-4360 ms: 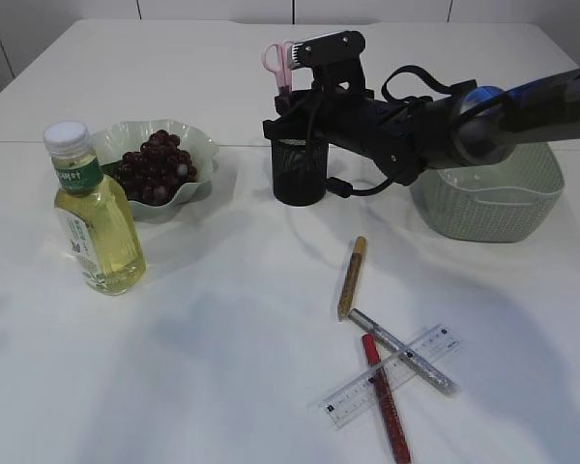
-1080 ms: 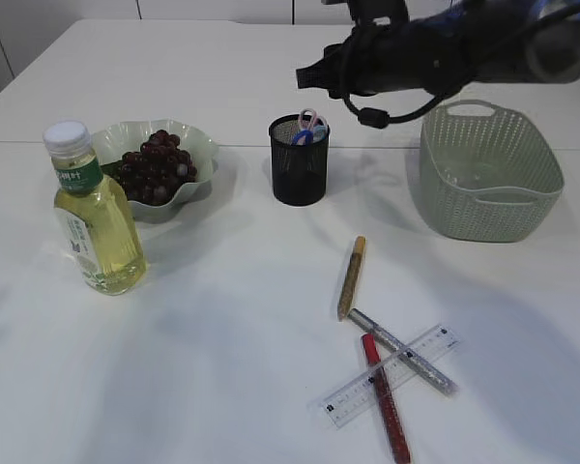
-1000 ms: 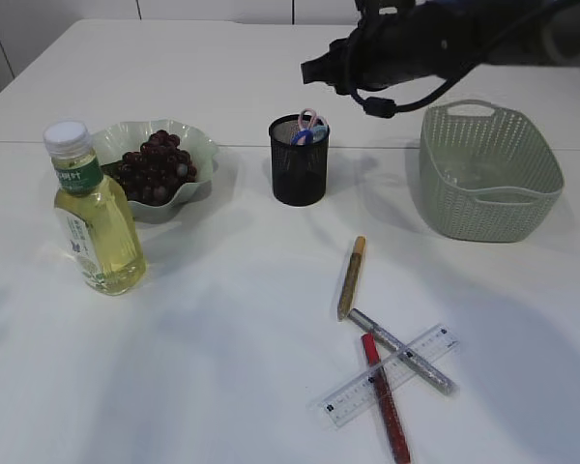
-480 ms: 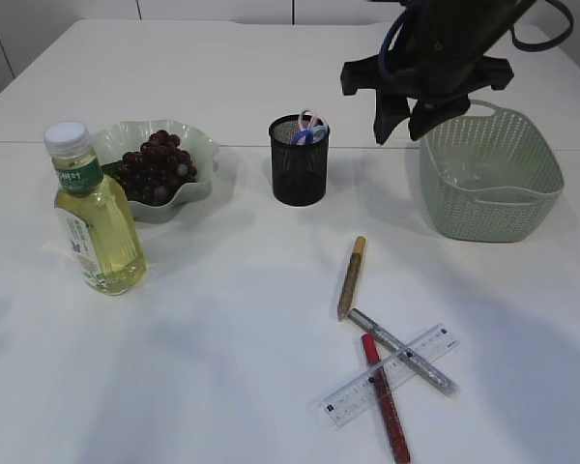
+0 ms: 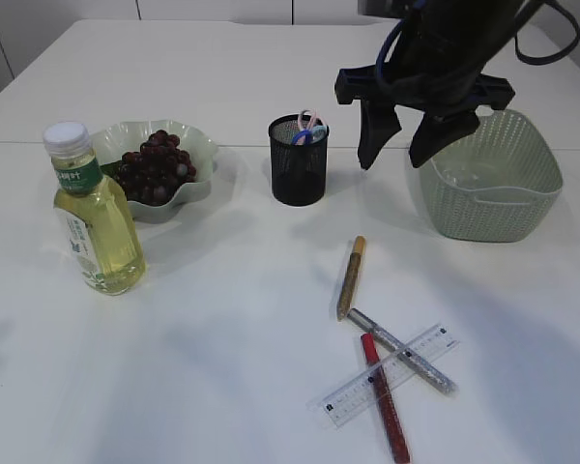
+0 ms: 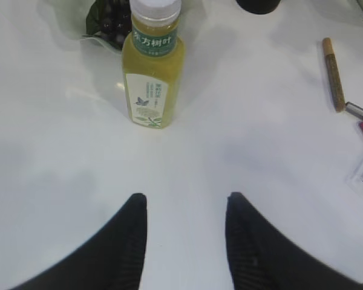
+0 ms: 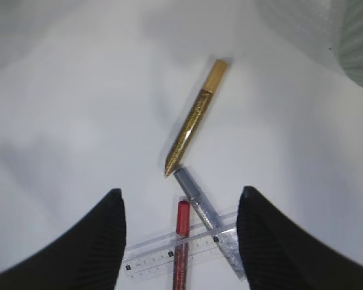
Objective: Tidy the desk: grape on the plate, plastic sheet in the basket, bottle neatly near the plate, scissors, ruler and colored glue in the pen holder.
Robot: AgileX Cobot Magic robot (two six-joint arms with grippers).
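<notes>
Status: grapes [image 5: 157,171] sit on the plate [image 5: 199,145], done. Bottle [image 5: 94,215] stands upright just beside the plate, looks acceptable. Scissors [image 5: 307,126] are in the pen holder [image 5: 299,164], handles poking out the top. Basket [image 5: 489,176] is at the right; a faint clear layer inside could be the plastic sheet, but I can't confirm it.

Left to do: ruler [image 5: 391,375] and three glue pens. They lie in a loose pile on the surface [image 5: 232,329] in front of the holder. Gold glue pen [image 5: 351,277] lies alone, its tip near the silver glue pen [image 5: 402,351]. Silver and the red glue pen [image 5: 385,395] both cross the ruler; which lies on top, I can't tell.

My right claw [image 5: 406,145] is spread wide and empty, hanging high between holder and basket, pointed down. My wrist view puts the pile between the fingers [image 7: 106,235]. Left claw [image 6: 183,205] is also spread, empty, parked high near the bottle.

Judgement: gold pen is the easiest next pick, nothing overlaps it. Roughly half done.
</notes>
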